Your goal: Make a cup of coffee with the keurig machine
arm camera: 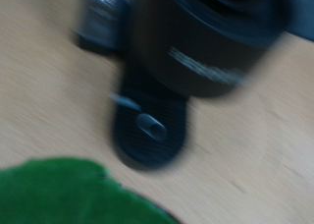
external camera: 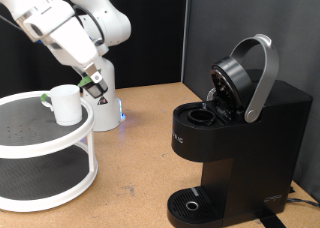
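The keurig machine (external camera: 235, 138) stands at the exterior view's right, black, with its silver-handled lid (external camera: 250, 73) raised and the pod chamber (external camera: 203, 114) open. Its round drip tray (external camera: 190, 205) sits at the base. The white cup (external camera: 67, 104) stands on the top tier of a round white shelf (external camera: 30, 138) at the left. My gripper (external camera: 94, 81) hangs just right of the cup, shut on a small dark pod with a green top (external camera: 96, 78). In the blurred wrist view the machine (arm camera: 211, 57) and drip tray (arm camera: 147, 131) show, with a green blur (arm camera: 69, 195) close to the camera.
The white robot base (external camera: 105, 108) with a blue light stands behind the shelf. A small green thing (external camera: 46, 100) shows at the cup's left, near the rim. Bare brown tabletop (external camera: 135, 163) lies between shelf and machine. A cable (external camera: 295, 200) trails at the machine's right.
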Robot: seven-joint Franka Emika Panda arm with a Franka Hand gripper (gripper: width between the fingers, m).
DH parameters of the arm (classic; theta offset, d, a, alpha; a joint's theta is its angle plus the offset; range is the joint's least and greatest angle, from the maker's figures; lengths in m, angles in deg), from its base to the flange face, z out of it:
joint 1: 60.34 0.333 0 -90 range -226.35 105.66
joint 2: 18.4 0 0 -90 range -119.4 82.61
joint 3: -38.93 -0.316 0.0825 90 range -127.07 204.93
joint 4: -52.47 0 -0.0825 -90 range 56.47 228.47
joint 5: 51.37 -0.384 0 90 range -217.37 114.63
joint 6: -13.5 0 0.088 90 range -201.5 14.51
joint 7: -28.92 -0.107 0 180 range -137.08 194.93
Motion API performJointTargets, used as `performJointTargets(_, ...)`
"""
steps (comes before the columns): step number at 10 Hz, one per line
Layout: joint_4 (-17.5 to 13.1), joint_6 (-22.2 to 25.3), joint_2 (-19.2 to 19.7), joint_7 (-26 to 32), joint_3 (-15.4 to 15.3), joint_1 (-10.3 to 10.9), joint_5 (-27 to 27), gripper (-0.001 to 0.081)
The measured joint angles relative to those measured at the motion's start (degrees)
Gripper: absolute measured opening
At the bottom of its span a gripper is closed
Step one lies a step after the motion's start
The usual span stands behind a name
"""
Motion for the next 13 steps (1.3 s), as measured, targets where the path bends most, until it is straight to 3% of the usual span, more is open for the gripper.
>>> performJointTargets(2,-3.9,10.41,1.75,0.23,0.67,1.65,-0.42,0.0469)
performJointTargets(3,-5.7,12.01,2.46,-0.45,0.33,2.65,-0.98,0.0469)
performJointTargets(8,-11.69,13.91,2.49,-4.66,-3.77,4.66,-2.25,0.0469)
performJointTargets(10,-11.35,13.84,2.5,-4.66,-3.77,4.67,-2.67,0.0469)
performJointTargets(13,-12.15,16.09,2.68,-8.11,-4.09,6.36,-11.37,0.0469)
